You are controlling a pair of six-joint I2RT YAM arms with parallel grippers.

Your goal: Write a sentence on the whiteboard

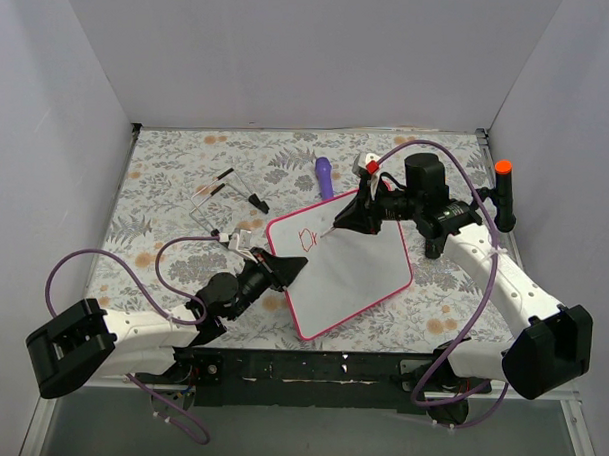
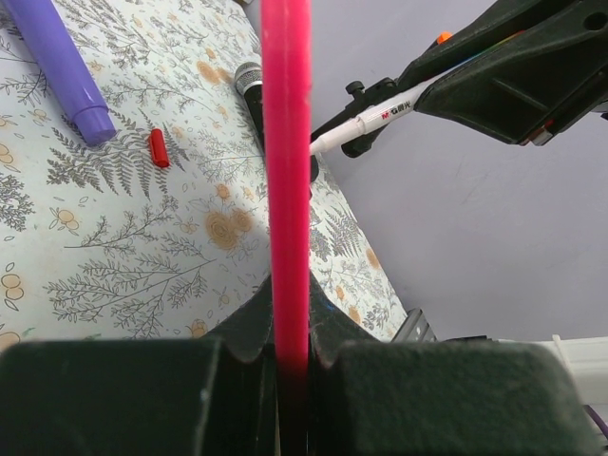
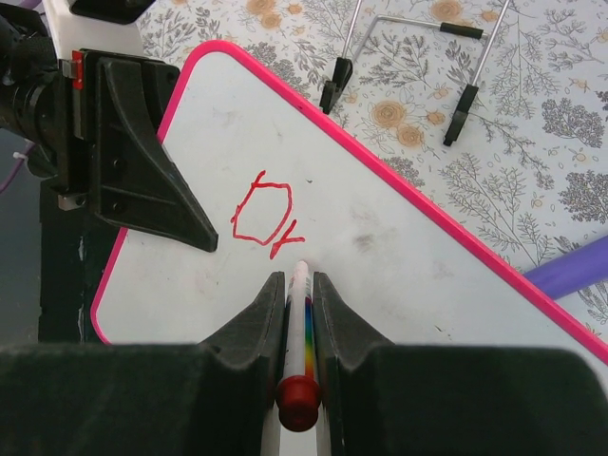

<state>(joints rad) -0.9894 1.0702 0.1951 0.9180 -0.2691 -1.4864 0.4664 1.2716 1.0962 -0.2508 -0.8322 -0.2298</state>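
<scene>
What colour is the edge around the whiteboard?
Bright pink-red. The frame of the whiteboard shows best in the right wrist view.

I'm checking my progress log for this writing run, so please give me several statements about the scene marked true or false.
The left fingers clamp the frame of the pink-framed white rectangular whiteboard. True.
The red handwritten sentence fills two lines. False: only about two letters, "Dr", are written.
The right fingers hold a white marker pointed at the board. True.
The purple pen-like stick lies on the whiteboard. False: it lies on the floral cloth beyond it.
</scene>
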